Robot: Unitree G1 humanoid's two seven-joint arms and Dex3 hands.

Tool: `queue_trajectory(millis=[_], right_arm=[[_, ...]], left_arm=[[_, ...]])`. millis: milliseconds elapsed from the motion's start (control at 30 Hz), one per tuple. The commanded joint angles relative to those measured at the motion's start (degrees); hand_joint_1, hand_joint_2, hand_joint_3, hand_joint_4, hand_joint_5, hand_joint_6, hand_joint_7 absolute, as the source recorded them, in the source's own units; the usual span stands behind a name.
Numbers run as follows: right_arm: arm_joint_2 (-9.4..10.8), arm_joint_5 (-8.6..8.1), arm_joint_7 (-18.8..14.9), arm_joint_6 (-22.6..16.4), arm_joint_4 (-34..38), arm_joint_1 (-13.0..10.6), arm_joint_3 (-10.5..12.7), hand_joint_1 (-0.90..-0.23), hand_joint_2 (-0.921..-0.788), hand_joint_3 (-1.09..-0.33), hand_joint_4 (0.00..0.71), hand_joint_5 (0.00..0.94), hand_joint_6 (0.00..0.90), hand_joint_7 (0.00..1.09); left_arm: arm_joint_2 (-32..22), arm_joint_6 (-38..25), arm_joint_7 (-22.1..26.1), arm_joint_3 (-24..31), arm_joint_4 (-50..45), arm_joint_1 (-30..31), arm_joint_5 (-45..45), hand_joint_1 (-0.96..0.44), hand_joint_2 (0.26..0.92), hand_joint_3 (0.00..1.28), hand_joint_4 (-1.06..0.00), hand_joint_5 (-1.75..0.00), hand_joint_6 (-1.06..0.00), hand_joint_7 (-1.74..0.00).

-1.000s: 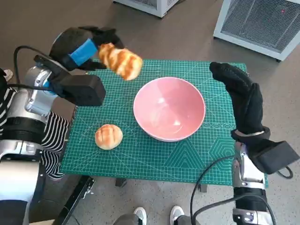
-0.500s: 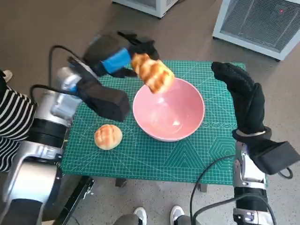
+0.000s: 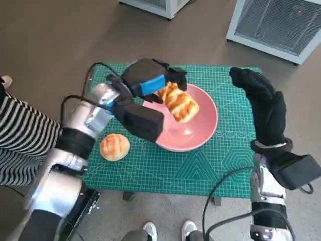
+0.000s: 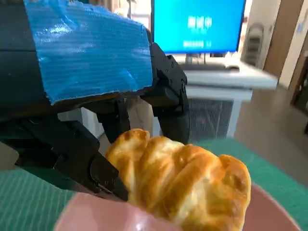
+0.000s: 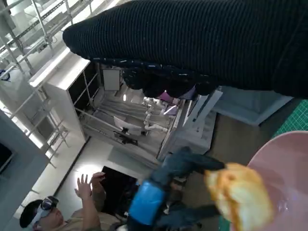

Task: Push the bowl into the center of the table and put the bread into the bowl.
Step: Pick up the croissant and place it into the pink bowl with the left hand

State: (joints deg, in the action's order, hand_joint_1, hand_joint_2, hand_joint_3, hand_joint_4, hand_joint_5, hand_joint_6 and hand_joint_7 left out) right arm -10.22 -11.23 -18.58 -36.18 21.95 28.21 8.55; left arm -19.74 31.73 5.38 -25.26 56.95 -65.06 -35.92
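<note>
Left hand [image 3: 150, 83] grips the glossy, ridged golden bread [image 3: 178, 103] over the smooth pink bowl [image 3: 200, 128] — mid-table on green grid mat [image 3: 150, 168], round bun [image 3: 115, 147] beside (left of bowl), gloved right hand [image 3: 263, 108] empty, fingers apparently extended — partly unclear.

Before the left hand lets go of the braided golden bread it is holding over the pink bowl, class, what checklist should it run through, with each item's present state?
1. Braided golden bread held firmly by the blue-taped left hand: ok.
2. Bread above the pink bowl, inside its rim: ok in the head view.
3. Bowl upright on the green cutting mat: ok.
4. Bowl near the table's centre: ok, roughly.
5. Black-gloved right hand out of the drop path, beside the bowl: ok.
6. Bread low enough to release without bouncing: cannot tell.
7. Round bun in the bowl: not ok; it lies on the mat.
</note>
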Motion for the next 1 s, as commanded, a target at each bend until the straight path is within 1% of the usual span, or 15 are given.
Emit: queue_trajectory(millis=[33, 133, 200, 233, 267, 300, 333, 367, 400, 433, 533, 600, 733, 833, 1000], right_arm=[[-0.1, 0.11, 0.6, 0.3, -0.2, -1.7, 0.3, -0.784, -0.921, -0.764, 0.200, 0.000, 0.060, 0.53], [0.0, 0.19, 0.8, 0.3, -0.4, -1.9, 0.4, -0.783, -0.921, -0.764, 0.199, 0.000, 0.060, 0.53], [0.0, 0.26, 1.0, 0.3, -0.5, -2.0, 0.4, -0.781, -0.921, -0.764, 0.199, 0.000, 0.060, 0.53], [0.1, 0.28, 1.1, 0.3, -0.6, -2.0, 0.4, -0.780, -0.921, -0.764, 0.199, 0.000, 0.060, 0.53], [0.1, 0.29, 1.2, 0.4, -0.7, -2.2, 0.4, -0.779, -0.921, -0.764, 0.199, 0.000, 0.060, 0.53], [0.1, 0.31, 1.3, 0.5, -0.9, -2.2, 0.4, -0.778, -0.921, -0.764, 0.199, 0.000, 0.060, 0.53], [0.2, 0.36, 1.4, 0.5, -1.1, -2.4, 0.4, -0.778, -0.921, -0.764, 0.199, 0.000, 0.060, 0.52], [0.3, 0.41, 1.5, 0.6, -1.2, -2.5, 0.3, -0.777, -0.921, -0.764, 0.199, 0.000, 0.060, 0.52], [0.3, 0.45, 1.6, 0.6, -1.3, -2.6, 0.3, -0.776, -0.921, -0.764, 0.199, 0.000, 0.060, 0.52], [0.3, 0.48, 1.7, 0.6, -1.4, -2.6, 0.2, -0.775, -0.921, -0.764, 0.199, 0.000, 0.060, 0.52], [0.4, 0.52, 2.0, 0.7, -1.7, -2.8, 0.1, -0.769, -0.921, -0.765, 0.199, 0.000, 0.061, 0.52], [0.5, 0.51, 2.1, 0.8, -1.8, -2.9, 0.1, -0.767, -0.921, -0.765, 0.198, 0.000, 0.061, 0.52], [0.7, 0.56, 2.3, 0.9, -1.8, -2.9, -0.1, -0.766, -0.921, -0.766, 0.198, 0.000, 0.061, 0.52], [0.8, 0.44, 2.4, 0.9, -1.8, -2.9, -0.3, -0.765, -0.921, -0.766, 0.198, 0.000, 0.061, 0.52], [1.1, 0.31, 2.3, 0.9, -1.8, -2.9, -0.4, -0.766, -0.921, -0.765, 0.198, 0.000, 0.062, 0.52]], left_arm=[[1.2, 0.1, 1.1, -0.7, 2.4, -2.3, -0.1, 0.00, 0.921, 0.12, -0.66, -1.14, -0.53, -1.31], [2.0, 0.6, 2.2, -1.0, 4.3, -2.4, 0.2, 0.00, 0.921, 0.15, -0.62, -1.16, -0.51, -1.35], [2.2, 0.7, 3.1, -1.0, 5.0, -2.4, 0.5, 0.00, 0.921, 0.18, -0.57, -1.20, -0.49, -1.38], [2.2, 0.6, 3.5, -1.0, 5.2, -2.5, 0.6, -0.07, 0.921, 0.18, -0.55, -1.10, -0.50, -1.38], [2.3, 0.3, 4.3, -0.8, 5.4, -2.4, 0.9, -0.17, 0.921, 0.18, -0.56, -0.86, -0.52, -1.37], [2.4, 0.1, 4.9, -0.7, 5.5, -2.3, 1.2, -0.13, 0.878, 0.14, -0.57, -0.64, -0.48, -1.11], [2.4, -0.1, 5.8, -0.4, 5.5, -2.2, 1.6, -0.12, 0.866, 0.12, -0.59, -0.54, -0.49, -0.99], [2.4, -0.2, 6.4, -0.2, 5.5, -2.1, 1.9, -0.10, 0.851, 0.09, -0.61, -0.38, -0.49, -0.79], [2.4, -0.3, 7.1, 0.0, 5.4, -1.9, 2.3, -0.08, 0.842, 0.06, -0.63, -0.26, -0.50, -0.63], [2.2, -0.5, 7.9, 0.2, 4.9, -1.7, 2.7, -0.07, 0.834, 0.04, -0.64, -0.17, -0.50, -0.52], [1.5, -1.0, 9.5, 0.7, 3.5, -1.1, 3.4, -0.06, 0.822, 0.02, -0.65, -0.07, -0.49, -0.38], [0.9, -1.3, 10.5, 1.1, 2.3, -0.7, 4.0, -0.06, 0.818, 0.01, -0.65, -0.04, -0.48, -0.34], [-1.3, -1.8, 12.8, 2.6, -2.5, 1.1, 5.5, -0.07, 0.814, 0.00, -0.65, -0.02, -0.49, -0.30], [-3.5, -1.9, 14.4, 4.2, -7.4, 3.1, 7.0, -0.07, 0.814, 0.00, -0.65, -0.01, -0.51, -0.24], [-7.2, -2.3, 16.9, 7.2, -15.7, 6.9, 9.9, -0.06, 0.813, 0.00, -0.66, 0.00, -0.53, -0.20]])
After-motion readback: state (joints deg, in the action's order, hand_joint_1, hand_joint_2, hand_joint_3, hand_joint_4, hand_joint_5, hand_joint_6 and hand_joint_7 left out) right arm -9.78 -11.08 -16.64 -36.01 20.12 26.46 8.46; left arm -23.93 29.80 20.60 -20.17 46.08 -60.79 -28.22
